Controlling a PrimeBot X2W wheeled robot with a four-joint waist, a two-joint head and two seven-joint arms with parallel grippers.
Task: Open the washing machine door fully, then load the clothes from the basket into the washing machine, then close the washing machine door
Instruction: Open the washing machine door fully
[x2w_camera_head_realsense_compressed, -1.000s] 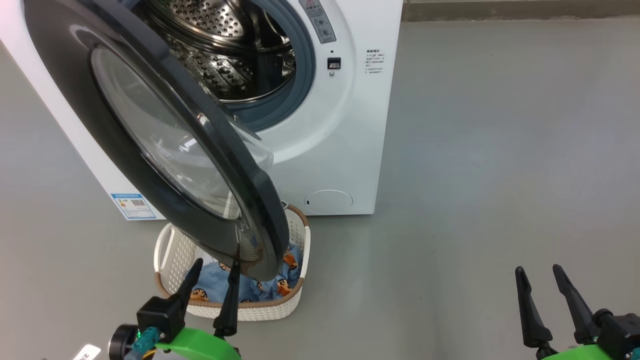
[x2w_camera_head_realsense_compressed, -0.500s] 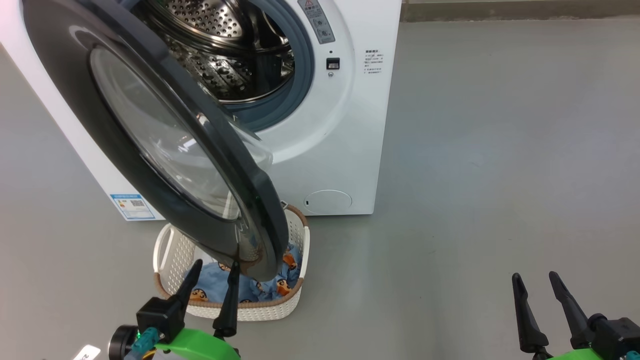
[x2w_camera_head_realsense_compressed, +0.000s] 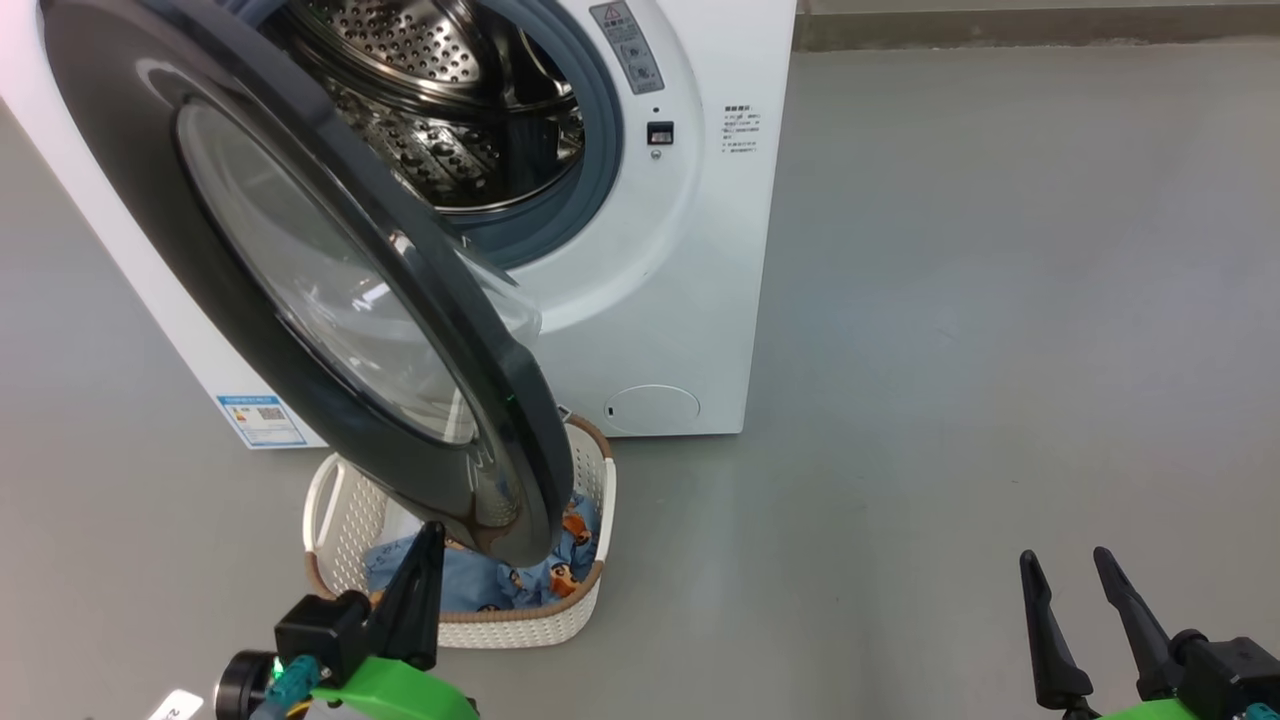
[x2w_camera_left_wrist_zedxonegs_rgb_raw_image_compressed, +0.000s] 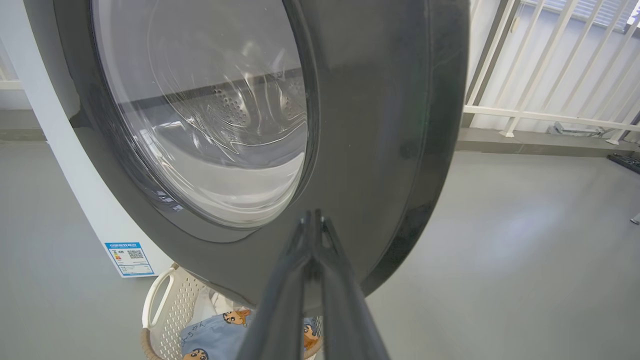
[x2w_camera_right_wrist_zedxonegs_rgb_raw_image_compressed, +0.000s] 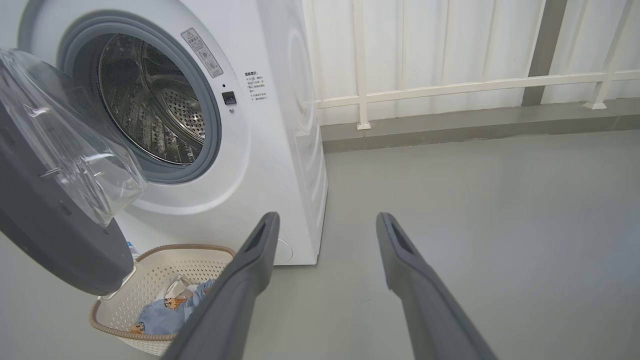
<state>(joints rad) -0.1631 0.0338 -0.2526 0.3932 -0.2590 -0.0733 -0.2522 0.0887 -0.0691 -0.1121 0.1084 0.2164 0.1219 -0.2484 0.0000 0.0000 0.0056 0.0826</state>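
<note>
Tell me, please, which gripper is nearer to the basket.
Left. The left gripper hovers at the near rim of the basket; the right gripper sits far off to its right.

left claw (x2w_camera_left_wrist_zedxonegs_rgb_raw_image_compressed: 312, 220): you see both dark fingers pressed together, tips lying over the door's lower black rim; contact cannot be told.
washing machine door (x2w_camera_left_wrist_zedxonegs_rgb_raw_image_compressed: 380, 125): swung out toward you, its glossy rim ringing the bulging glass window (x2w_camera_left_wrist_zedxonegs_rgb_raw_image_compressed: 210, 115).
basket (x2w_camera_left_wrist_zedxonegs_rgb_raw_image_compressed: 161, 306): on the floor (x2w_camera_left_wrist_zedxonegs_rgb_raw_image_compressed: 500, 250), partly under the door's lower edge.
clothes (x2w_camera_left_wrist_zedxonegs_rgb_raw_image_compressed: 215, 336): light blue with cartoon faces, inside the basket.
energy sticker (x2w_camera_left_wrist_zedxonegs_rgb_raw_image_compressed: 129, 259): on the white washing machine (x2w_camera_left_wrist_zedxonegs_rgb_raw_image_compressed: 75, 190), just left of the basket.
railing (x2w_camera_left_wrist_zedxonegs_rgb_raw_image_compressed: 540, 75): white bars, upper right.
</note>
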